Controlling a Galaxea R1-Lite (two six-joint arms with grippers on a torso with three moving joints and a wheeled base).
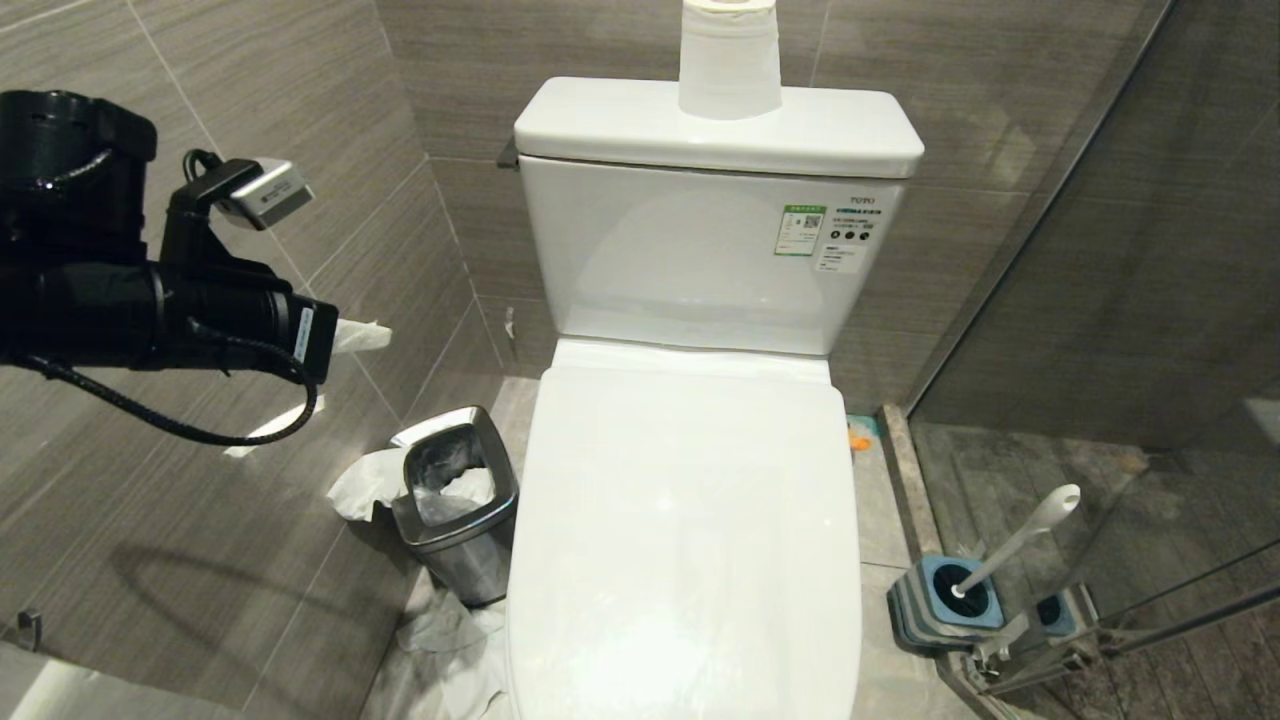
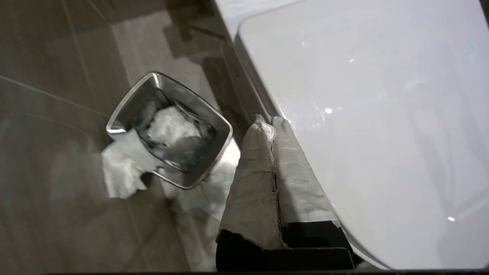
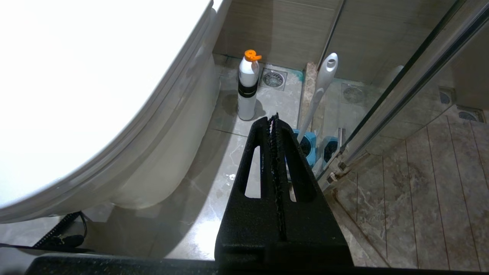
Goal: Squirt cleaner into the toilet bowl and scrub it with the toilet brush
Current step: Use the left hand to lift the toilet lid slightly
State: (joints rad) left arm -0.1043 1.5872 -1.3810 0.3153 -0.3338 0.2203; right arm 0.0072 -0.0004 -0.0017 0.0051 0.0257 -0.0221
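A closed white lid (image 1: 690, 520) covers the toilet bowl; only the bowl's outer wall (image 3: 164, 164) shows in the right wrist view. A bottle of cleaner shows by the floor drain. The toilet brush (image 1: 1020, 540) leans in its blue-and-grey holder (image 1: 945, 600) on the floor right of the toilet, its white handle (image 3: 323, 84) up and its bristles hidden in the cup. My left gripper (image 1: 372, 335) hangs shut and empty high on the left; its taped tips (image 2: 267, 120) sit over the gap between lid and bin. My right gripper (image 3: 274, 116) is shut and empty, low beside the toilet's right side.
A steel waste bin (image 1: 455, 500) with crumpled paper stands left of the toilet, with tissue on the floor around it. A white bottle with an orange cap (image 3: 247, 88) stands by the floor drain. A paper roll (image 1: 730, 60) sits on the tank. A glass shower partition (image 1: 1150, 300) closes the right.
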